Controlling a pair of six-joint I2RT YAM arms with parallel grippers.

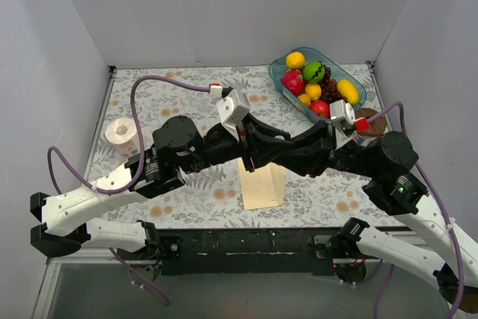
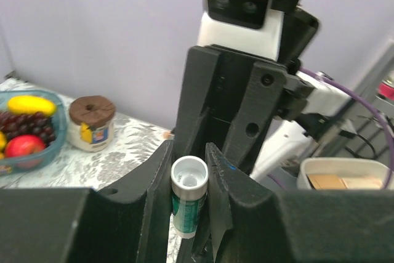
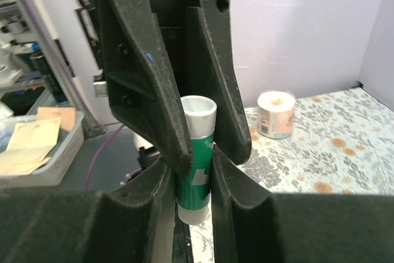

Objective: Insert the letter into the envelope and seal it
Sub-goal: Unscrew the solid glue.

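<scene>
We pinch one glue stick in both the left claw and the right claw (likely to uncap it for sealing), with the envelope on the counter at 6 o'clock below them.

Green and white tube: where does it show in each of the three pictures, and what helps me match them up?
Top external: only its white end shows, between the claws mid-picture.
Left wrist: the green and white tube stands low, just left of centre.
Right wrist: it stands upright at centre.
Shared landmark: the floral tablecloth shows in all three.
</scene>
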